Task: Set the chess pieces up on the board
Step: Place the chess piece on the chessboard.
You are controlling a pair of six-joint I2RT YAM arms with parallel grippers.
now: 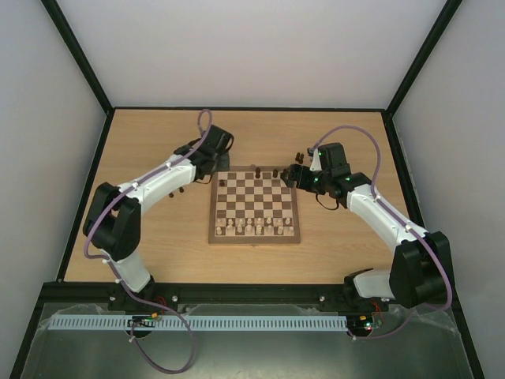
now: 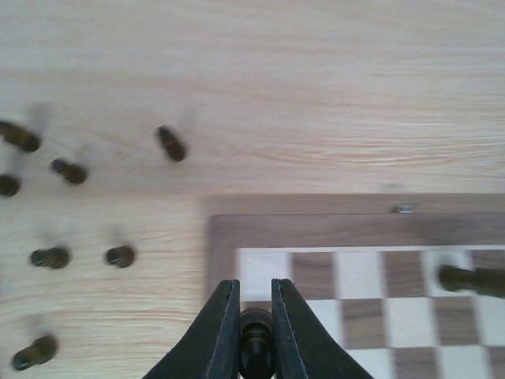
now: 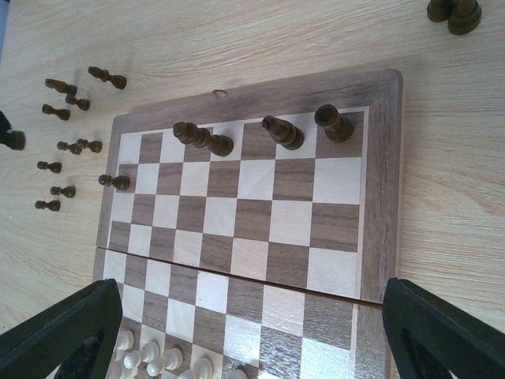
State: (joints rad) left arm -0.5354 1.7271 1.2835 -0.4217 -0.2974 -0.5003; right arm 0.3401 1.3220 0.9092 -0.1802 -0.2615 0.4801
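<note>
One dark chess piece is pinched between the left jaws, which are narrowed right onto it, at the far left corner of the board. How high it hangs, and over which square, I cannot tell. Several loose dark pieces are scattered on the bench just off that same corner, most of them standing upright. The right jaws gape wide with nothing between them, their fingers framing the board from its right side. In that view a few dark pieces occupy the board's far row, and one small one stands a row nearer at the left edge. The cream pieces fill the near rows.

The step in hand looks like setting the held piece down. I would centre it over its square first, then lower it straight with the piece upright until its base meets the wood. The jaws should part only a little, since a wide opening could clip a neighbour, and then lift straight up off the board. The piece is small and likely to topple if dragged or released crooked.

No brand, label or lettering can be read anywhere; the board's far frame carries only a small metal clasp
</note>
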